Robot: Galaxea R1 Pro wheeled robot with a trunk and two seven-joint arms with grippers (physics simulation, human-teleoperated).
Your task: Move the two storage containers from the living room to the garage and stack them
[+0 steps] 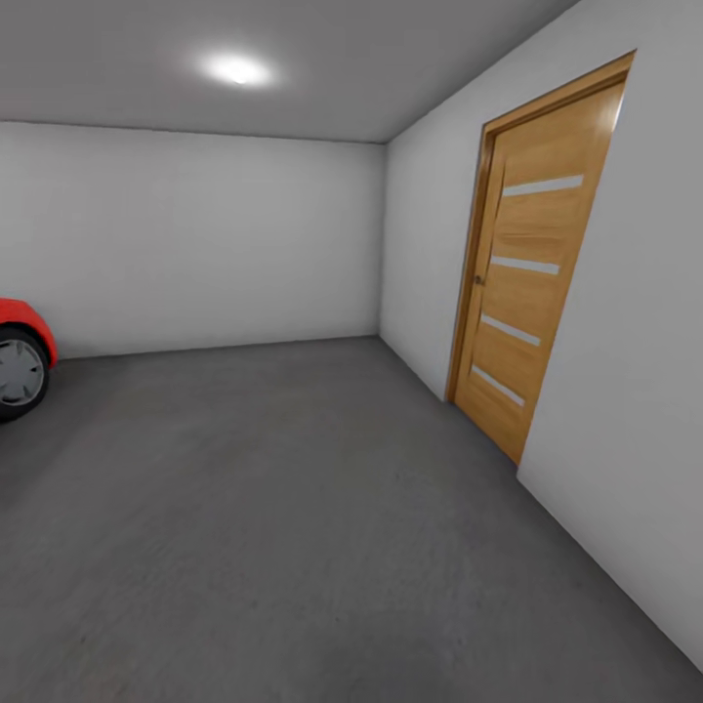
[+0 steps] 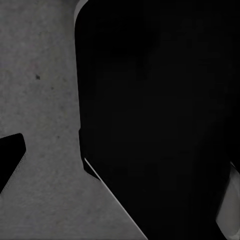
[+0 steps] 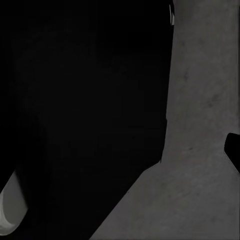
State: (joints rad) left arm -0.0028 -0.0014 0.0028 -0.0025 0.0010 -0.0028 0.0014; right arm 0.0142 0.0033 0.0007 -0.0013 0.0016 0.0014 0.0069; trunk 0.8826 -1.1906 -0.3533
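One red car (image 1: 20, 356) at left, wooden door (image 1: 522, 283) at right, grey floor (image 1: 293, 508) between; pincer states indiscernible.

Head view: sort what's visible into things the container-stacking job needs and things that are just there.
Job:
- concrete floor, where the stack goes
- garage walls, marking the destination room

Just there:
- red car at the left edge
- wooden door on the right wall
- ceiling light
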